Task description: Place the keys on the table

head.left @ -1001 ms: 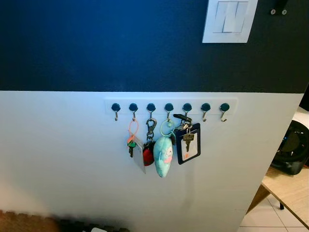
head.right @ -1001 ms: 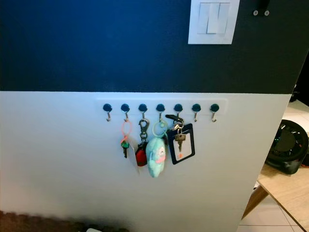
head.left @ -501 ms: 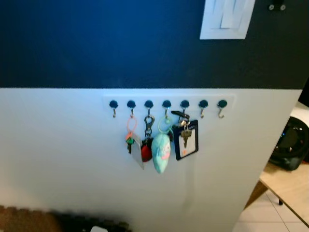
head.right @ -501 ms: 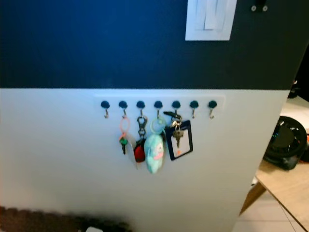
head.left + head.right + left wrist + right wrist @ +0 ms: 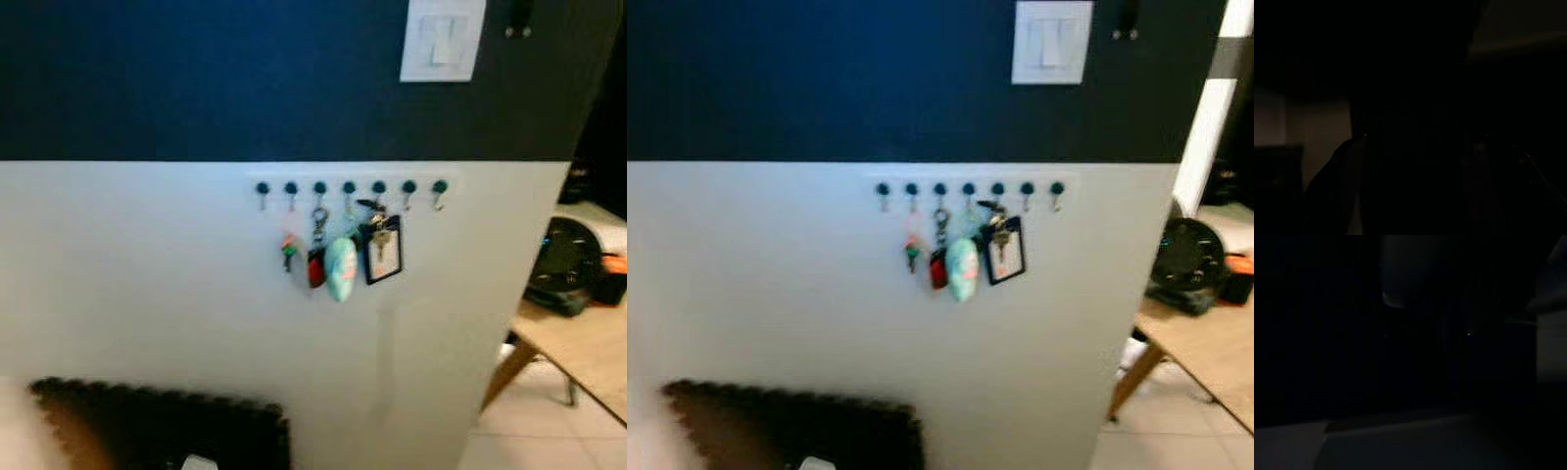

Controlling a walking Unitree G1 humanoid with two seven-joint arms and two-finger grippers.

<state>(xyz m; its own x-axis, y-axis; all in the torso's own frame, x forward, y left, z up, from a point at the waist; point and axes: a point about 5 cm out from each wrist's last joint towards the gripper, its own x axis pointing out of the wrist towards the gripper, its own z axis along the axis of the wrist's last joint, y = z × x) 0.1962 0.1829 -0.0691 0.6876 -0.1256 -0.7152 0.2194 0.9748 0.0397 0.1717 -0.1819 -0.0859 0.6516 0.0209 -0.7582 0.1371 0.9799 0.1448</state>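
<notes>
In my head views the keys (image 5: 338, 257) hung in a bunch from the hook rail (image 5: 348, 186) on the white wall, with the wooden counter (image 5: 588, 352) off to the right of that rail; I judged I should square up to the rail before raising an arm. My wrist views were almost black, so I could not tell whether either claw was spread or pressed together, nor how far the keys hung from it.

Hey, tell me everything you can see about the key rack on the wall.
The key rack is a pale horizontal strip fixed just below where the dark upper wall meets the white lower wall. It carries seven dark round knobs, each with a small metal hook. Four hooks in the middle hold things: an orange-looped key, a red fob, a turquoise plush charm and a dark badge holder. The picture is blurred.
</notes>
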